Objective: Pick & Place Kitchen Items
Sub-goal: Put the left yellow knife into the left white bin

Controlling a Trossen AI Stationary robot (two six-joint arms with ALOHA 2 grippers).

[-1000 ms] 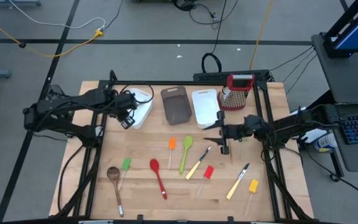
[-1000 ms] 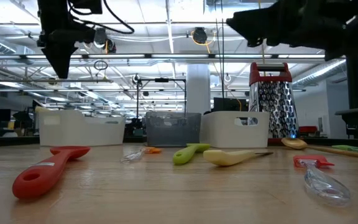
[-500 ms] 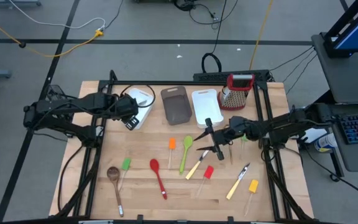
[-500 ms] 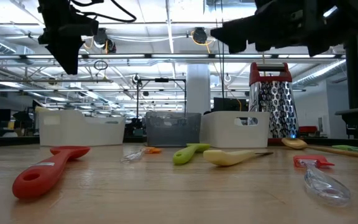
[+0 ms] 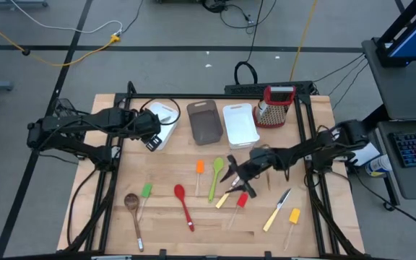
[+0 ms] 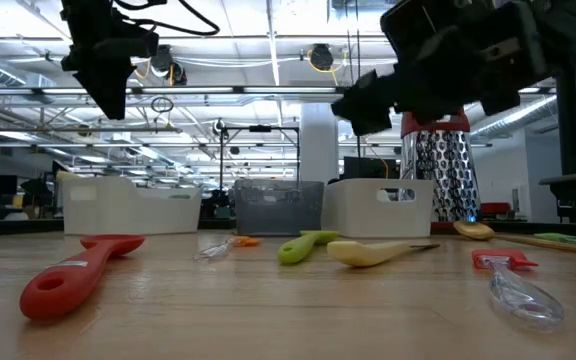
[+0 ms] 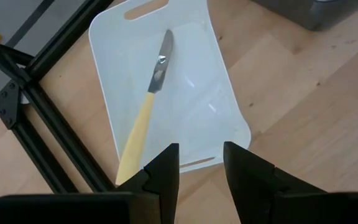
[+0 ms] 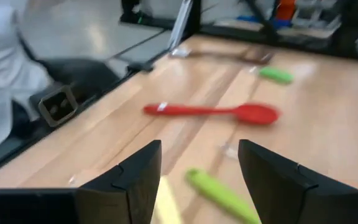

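Observation:
Slim utensils lie flat on the wooden table: a wooden spoon (image 5: 132, 206), a green spatula (image 5: 146, 191), a red spoon (image 5: 183, 202), an orange spatula (image 5: 199, 167), a green spoon (image 5: 215, 177), a cream-handled knife (image 5: 226, 195), a red spatula (image 5: 241, 201), another cream-handled knife (image 5: 276, 209) and a yellow spatula (image 5: 293, 217). My right gripper (image 5: 233, 173) hangs open and empty above the green spoon and the nearer knife; its wrist view (image 8: 197, 180) shows the red spoon (image 8: 210, 112). My left gripper (image 5: 150, 137) is open and empty above the left white tub (image 7: 129, 56), where a cream-handled knife (image 7: 148, 102) lies.
A brown tub (image 5: 204, 121) and a second white tub (image 5: 240, 124) stand at the back middle, with a red-topped box grater (image 5: 274, 105) to their right. Black frame rails run along the table's left, right and far edges. Bare wood shows at the near left.
My right gripper has gone toward the table's left and near edges and come down, from beside the right white tub to above the green spoon and knife, and it has turned about. The utensils have not moved.

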